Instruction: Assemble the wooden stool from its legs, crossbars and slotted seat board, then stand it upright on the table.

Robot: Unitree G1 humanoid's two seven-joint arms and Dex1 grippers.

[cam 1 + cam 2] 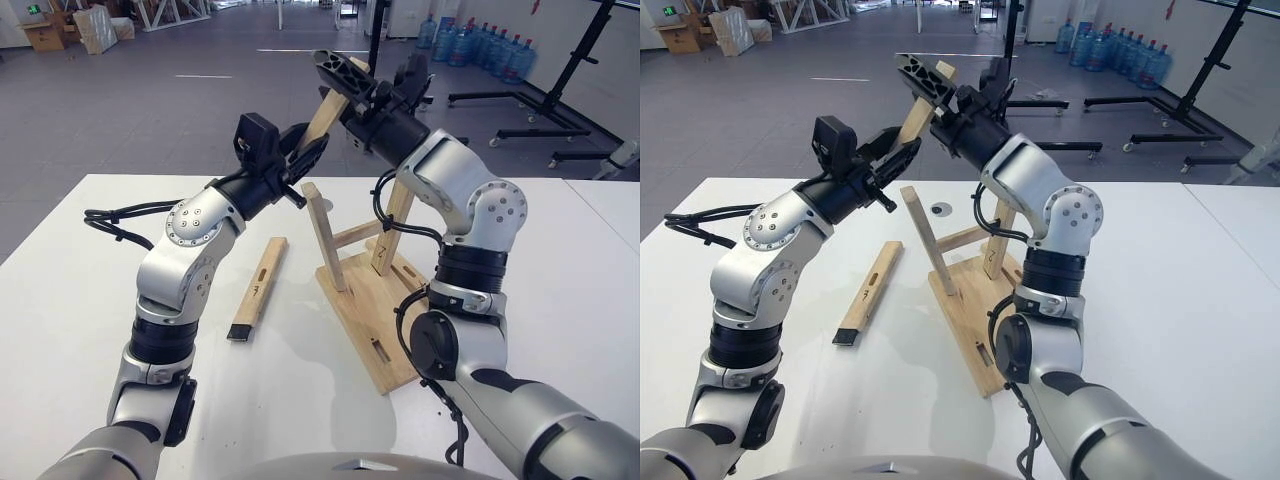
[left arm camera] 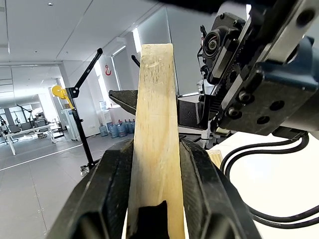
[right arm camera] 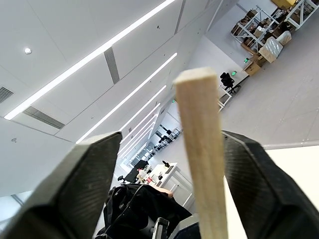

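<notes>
Left eye view, upper centre: left gripper (image 1: pixel 306 148) clamps the lower end of a raised leg (image 1: pixel 325 115); right gripper (image 1: pixel 345 76) straddles its upper end, fingers spread. Centre: seat board (image 1: pixel 375 315) flat on the table (image 1: pixel 80 300), bearing two standing legs (image 1: pixel 325 235) and a crossbar (image 1: pixel 357 235); a loose leg (image 1: pixel 258 285) lies left of it.

Two silver-grey arms, left arm (image 1: pixel 190 240) and right arm (image 1: pixel 480 215), with rounded screw-dotted joints and black cylindrical segments. Black cables (image 1: pixel 115 222) loop off both elbows. Left gripper (image 1: pixel 316 140) and right gripper (image 1: pixel 345 80) are black.
</notes>
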